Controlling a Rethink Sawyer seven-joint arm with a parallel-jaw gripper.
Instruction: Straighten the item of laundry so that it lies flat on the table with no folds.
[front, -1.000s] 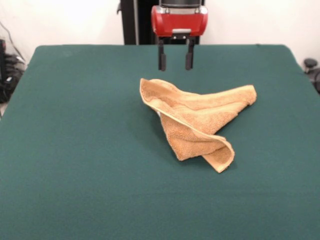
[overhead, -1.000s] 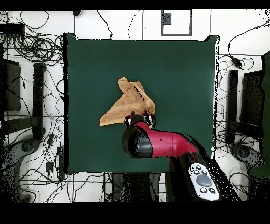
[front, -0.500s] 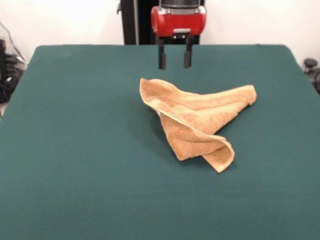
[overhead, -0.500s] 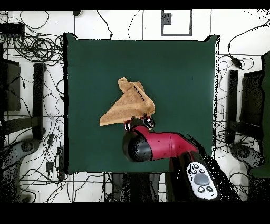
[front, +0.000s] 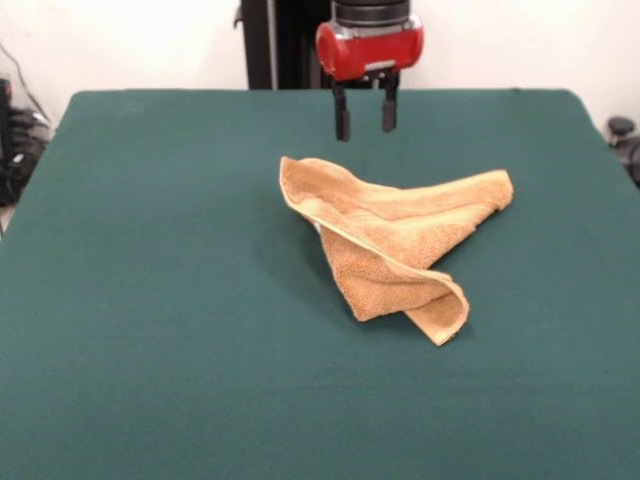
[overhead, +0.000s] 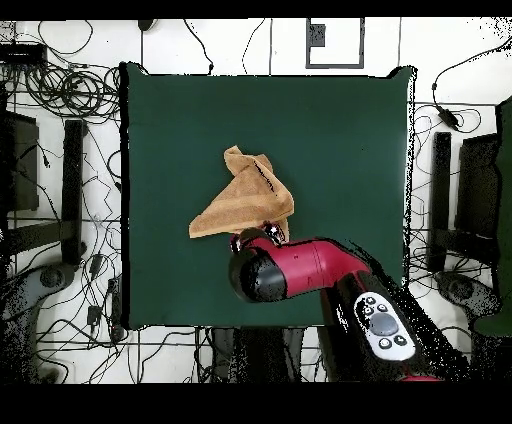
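The gripper (front: 365, 110) hangs parted and empty above the worktop (front: 150, 300), clear of the towel (front: 395, 245). The towel lies crumpled mid-worktop, its label hidden; from overhead the arm (overhead: 300, 270) covers only part of the gripper.

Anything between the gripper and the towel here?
Nothing: in the front view only bare table shows between the open gripper and the crumpled towel. They are apart.
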